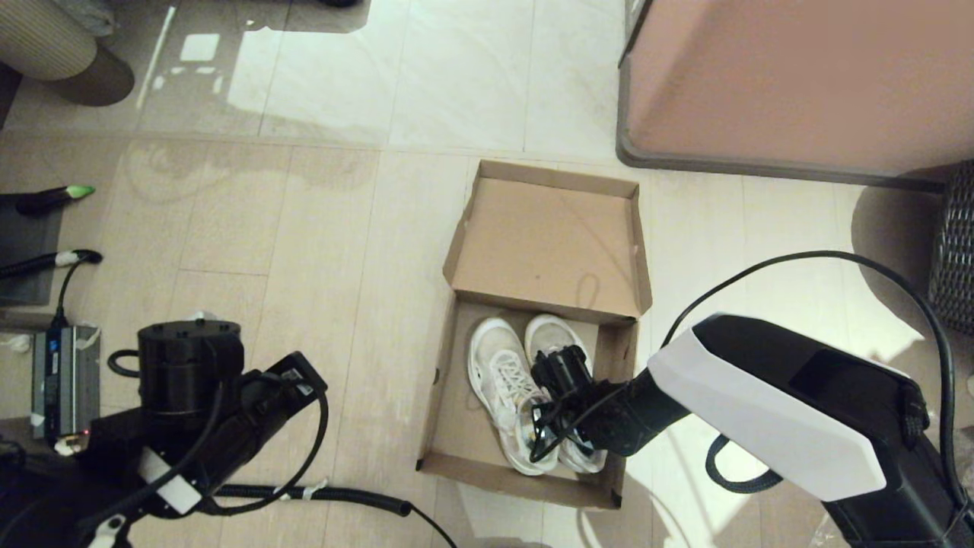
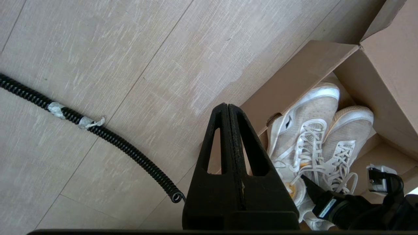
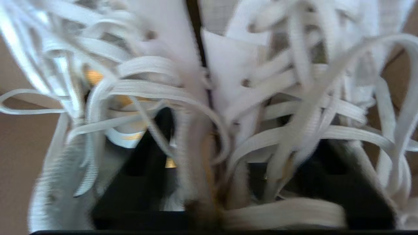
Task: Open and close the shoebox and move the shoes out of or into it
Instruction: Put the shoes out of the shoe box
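Two white shoes [image 1: 525, 396] lie side by side in the shoebox [image 1: 456, 396] on your head view, toes toward its flipped-back lid [image 1: 544, 240], and they sit roughly in the box's middle, leaving bare cardboard along both side walls. The box stands on the pale floor [image 1: 319, 251], its open lid almost reaching the pinkish cabinet's corner. Your right gripper [image 1: 552, 407] reaches down inside the box, onto the laced tops of the pair. The left gripper [image 1: 114, 525] is parked high at the near left, beside the coiled black cable [image 1: 342, 495].

From the left wrist, you see that gripper's [image 2: 228, 107] jaws pressed flat together with nothing between them, hanging over the floor just outside the box's wall [image 2: 294, 75].

From the right wrist, the white laces [image 3: 156, 88] fill the picture; the black fingers [image 3: 137, 182] are spread apart, one down in each shoe's opening, bracketing the two inner collars.
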